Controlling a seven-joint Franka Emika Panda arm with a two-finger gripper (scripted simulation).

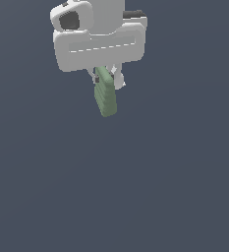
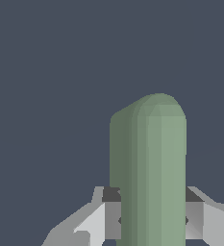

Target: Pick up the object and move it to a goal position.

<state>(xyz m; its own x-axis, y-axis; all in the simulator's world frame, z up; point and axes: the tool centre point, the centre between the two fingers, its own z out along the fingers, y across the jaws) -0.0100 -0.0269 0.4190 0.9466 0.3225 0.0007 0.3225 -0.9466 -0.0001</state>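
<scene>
The object [image 1: 105,96] is a small pale green ribbed block, hanging below the white gripper [image 1: 105,78] near the top of the exterior view, slightly tilted. The gripper is shut on its upper end, and only the lower part sticks out below the fingers. In the wrist view the object [image 2: 149,163] stands as a tall green bar between the two grey fingertips [image 2: 112,214], which press on both of its sides. The gripper [image 2: 149,220] holds it above the dark floor.
A flat dark blue-grey floor [image 1: 135,187] fills both views. The white hand body [image 1: 99,42] with its camera housing sits at the top of the exterior view.
</scene>
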